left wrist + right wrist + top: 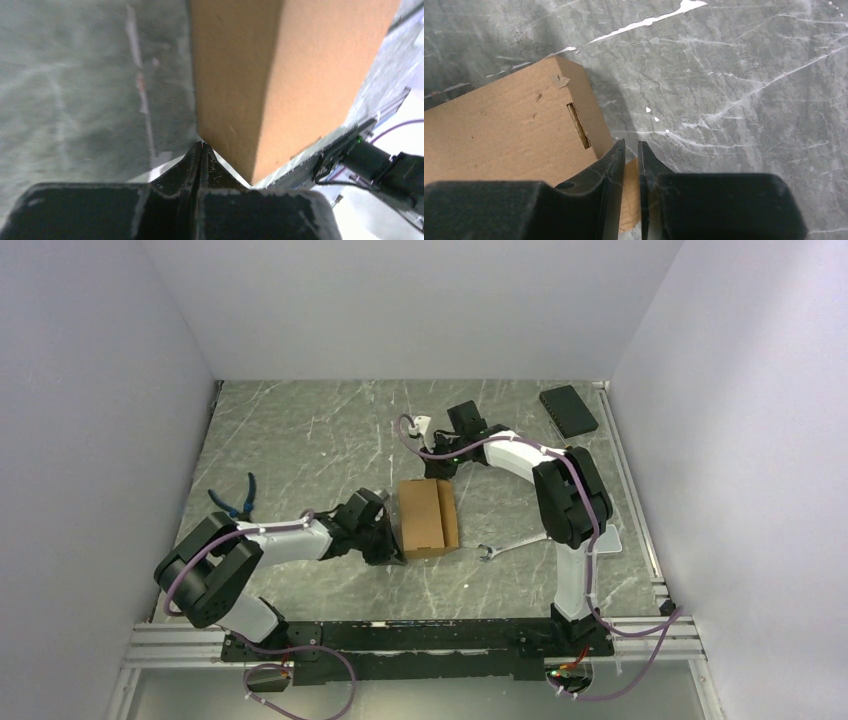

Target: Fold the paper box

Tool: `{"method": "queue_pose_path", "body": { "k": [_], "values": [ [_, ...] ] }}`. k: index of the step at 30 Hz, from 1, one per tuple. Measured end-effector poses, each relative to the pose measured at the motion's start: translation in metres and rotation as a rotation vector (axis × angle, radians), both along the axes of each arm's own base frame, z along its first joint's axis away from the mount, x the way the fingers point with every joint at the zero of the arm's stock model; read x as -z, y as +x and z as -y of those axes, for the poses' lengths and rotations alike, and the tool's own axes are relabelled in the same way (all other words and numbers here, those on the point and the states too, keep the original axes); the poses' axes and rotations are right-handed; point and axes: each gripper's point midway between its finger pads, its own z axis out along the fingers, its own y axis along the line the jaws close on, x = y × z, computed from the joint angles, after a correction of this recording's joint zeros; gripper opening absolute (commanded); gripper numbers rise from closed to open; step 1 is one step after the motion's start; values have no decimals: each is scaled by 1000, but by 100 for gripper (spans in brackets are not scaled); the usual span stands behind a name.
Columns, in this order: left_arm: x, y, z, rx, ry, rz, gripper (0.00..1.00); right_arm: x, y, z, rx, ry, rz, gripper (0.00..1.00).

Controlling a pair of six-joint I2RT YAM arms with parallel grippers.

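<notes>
Cardboard this thin dents easily: the plain brown cardboard box (428, 518), lying mid-way across the grey marbled tabletop (300, 440), could skid or crumple if we shove its near left corner. The left pincer (201, 146) has its fingers pressed together, tips touching that corner. At the far end, the right pincer (630, 147) shows a narrow gap with cardboard in it; we cannot tell whether it pinches.

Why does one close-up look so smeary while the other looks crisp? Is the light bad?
Left wrist view: the table is smeared and soft, the box looms close, and the right edge is washed out white. Right wrist view: crisp veins in the stone, a dark shadow beside the box. Top view: even light, sharp, only faint shadows.
</notes>
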Motion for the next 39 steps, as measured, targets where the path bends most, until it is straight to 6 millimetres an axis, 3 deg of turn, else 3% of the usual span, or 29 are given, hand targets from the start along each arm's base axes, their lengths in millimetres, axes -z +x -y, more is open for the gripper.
{"method": "queue_pose_path", "body": {
  "k": [10, 15, 18, 21, 25, 26, 28, 29, 32, 35, 37, 39],
  "values": [
    [-9, 51, -37, -151, 55, 12, 5, 11, -19, 20, 65, -62, -45, 18],
    [-21, 71, -42, -155, 65, 47, 6, 21, -36, 40, 176, -114, -105, 25],
    [-26, 77, -48, -157, 90, 77, 7, 16, -40, 49, 229, -127, -104, 29],
    [-39, 71, -57, -158, 95, 118, 8, -5, -37, 52, 256, -98, -73, 33],
    [-66, 52, -68, -166, 36, 207, 10, -53, -33, 52, 225, -7, 21, 49],
    [-73, 45, -71, -166, 12, 232, 10, -59, -34, 52, 214, 5, 33, 58],
    [-75, 30, -75, -158, -27, 247, 11, -77, -43, 51, 108, 41, 87, 89],
    [-73, 24, -76, -155, -39, 240, 12, -84, -53, 50, 22, 54, 119, 98],
    [-57, -2, -80, -146, -81, 186, 19, -87, -98, 49, -319, 60, 272, 100],
    [-43, -18, -84, -150, -93, 134, 26, -73, -140, 50, -577, 53, 384, 100],
    [-42, -24, -84, -157, -111, 124, 28, -62, -156, 47, -721, 36, 431, 99],
    [-44, -24, -82, -161, -136, 126, 28, -55, -157, 42, -809, 22, 469, 99]
  ]
}}
